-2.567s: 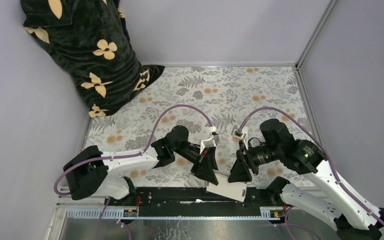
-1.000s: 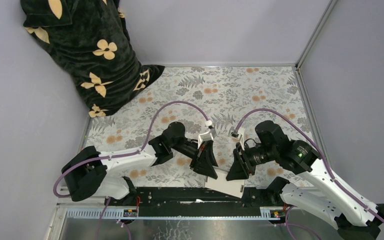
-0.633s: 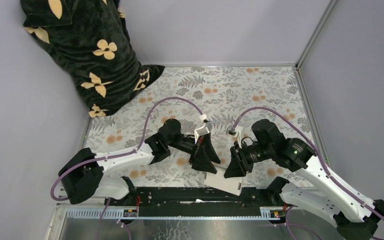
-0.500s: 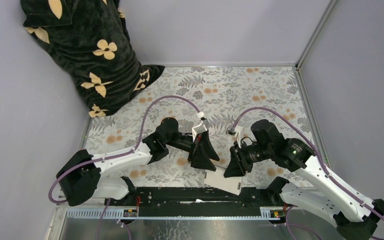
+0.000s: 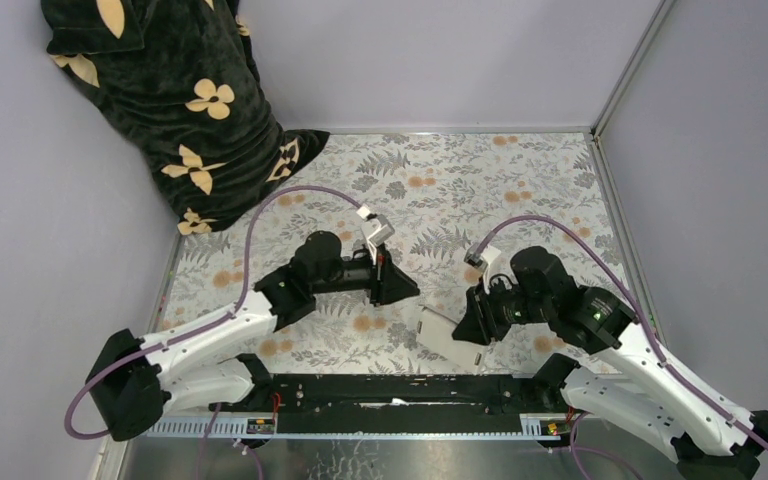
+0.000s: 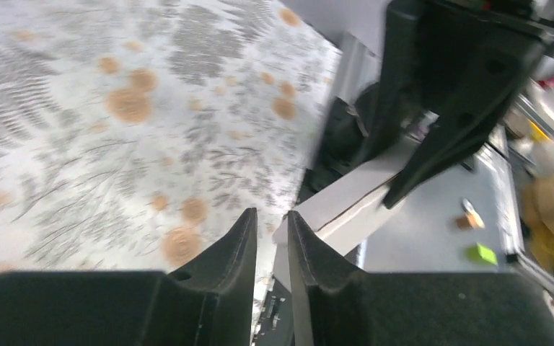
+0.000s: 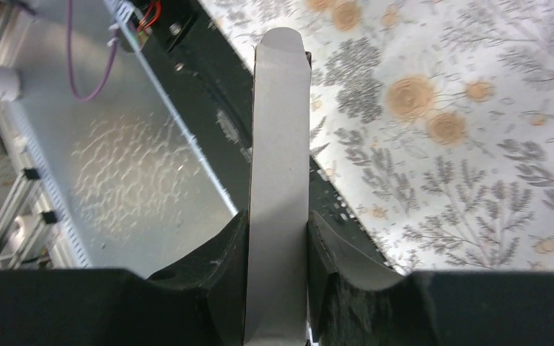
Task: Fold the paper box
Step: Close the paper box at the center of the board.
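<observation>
The paper box (image 5: 438, 333) is a white cardboard box folded into shape, held out over the table's near edge. My right gripper (image 5: 468, 330) is shut on it. In the right wrist view the paper box (image 7: 280, 144) runs straight out from between the fingers of the right gripper (image 7: 278, 223). My left gripper (image 5: 410, 292) hangs up and left of the box, apart from it, pointing right. In the left wrist view the left gripper (image 6: 272, 216) shows a narrow gap with nothing in it. Beyond it lies the paper box (image 6: 353, 209).
A dark blanket with yellow flowers (image 5: 180, 110) is heaped at the back left corner. A floral cloth (image 5: 480, 180) covers the table. A black rail (image 5: 360, 390) runs along the near edge, with grey walls on three sides.
My left gripper has let go of the box and pulled back up and to the left, its jaws narrowing again. The right gripper has carried the box slightly further onto the table.
</observation>
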Robot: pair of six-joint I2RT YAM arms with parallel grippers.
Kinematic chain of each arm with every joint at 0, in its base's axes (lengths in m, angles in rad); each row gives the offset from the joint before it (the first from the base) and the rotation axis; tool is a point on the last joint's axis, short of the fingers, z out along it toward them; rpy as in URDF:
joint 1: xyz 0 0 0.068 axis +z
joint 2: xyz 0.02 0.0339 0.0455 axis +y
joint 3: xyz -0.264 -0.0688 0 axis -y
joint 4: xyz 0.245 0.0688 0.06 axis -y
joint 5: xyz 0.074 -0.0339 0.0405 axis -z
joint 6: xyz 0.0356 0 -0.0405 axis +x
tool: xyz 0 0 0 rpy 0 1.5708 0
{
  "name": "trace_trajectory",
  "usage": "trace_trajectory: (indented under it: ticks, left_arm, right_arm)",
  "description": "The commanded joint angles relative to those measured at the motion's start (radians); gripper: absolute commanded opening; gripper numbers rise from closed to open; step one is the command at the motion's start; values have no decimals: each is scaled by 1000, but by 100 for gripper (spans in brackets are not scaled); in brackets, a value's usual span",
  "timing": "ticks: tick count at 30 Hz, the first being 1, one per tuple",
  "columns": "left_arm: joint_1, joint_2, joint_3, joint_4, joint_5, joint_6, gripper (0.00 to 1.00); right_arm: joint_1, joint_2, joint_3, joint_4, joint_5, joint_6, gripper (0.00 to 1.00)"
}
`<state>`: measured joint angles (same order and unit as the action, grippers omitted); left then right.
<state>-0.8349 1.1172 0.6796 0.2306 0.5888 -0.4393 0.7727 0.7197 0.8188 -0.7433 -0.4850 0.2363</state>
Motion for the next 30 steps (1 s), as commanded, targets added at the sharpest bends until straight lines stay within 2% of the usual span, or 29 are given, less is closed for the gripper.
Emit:
trace_trajectory:
  ticks: [1,5,9,11,16,18,20,25,27,30]
  left_arm:
    - [7,-122,-38,-142,-396,-37,28]
    - [7,-231,-114,-137,-541,-71,28]
    - [7,-208,-131,-122,-565,-80,23]
    - [7,-180,-147,-83,-560,-75,22]
    - [6,-168,-217,-34,-548,-71,35]
    - [5,-223,-285,-29,-538,-81,47]
    - [5,-288,-339,-21,-519,-95,52]
    - [5,-417,-400,-69,-517,-117,53]
    - [6,-430,-398,-86,-509,-113,53]
    - [5,-414,-389,-90,-492,-98,51]
  right_arm:
    - [9,56,-9,109,183,24,0]
    - [66,131,-74,257,328,77,0]
    - [168,209,-110,370,510,61,0]
    - [200,233,-127,431,552,37,0]
    - [209,279,-224,591,507,-8,0]
    - [213,277,-282,672,492,-17,0]
    - [214,274,-339,749,468,-34,0]
    - [215,318,-399,862,462,-73,1]
    - [214,333,-388,852,462,-75,10]
    - [215,317,-371,831,454,-82,13]
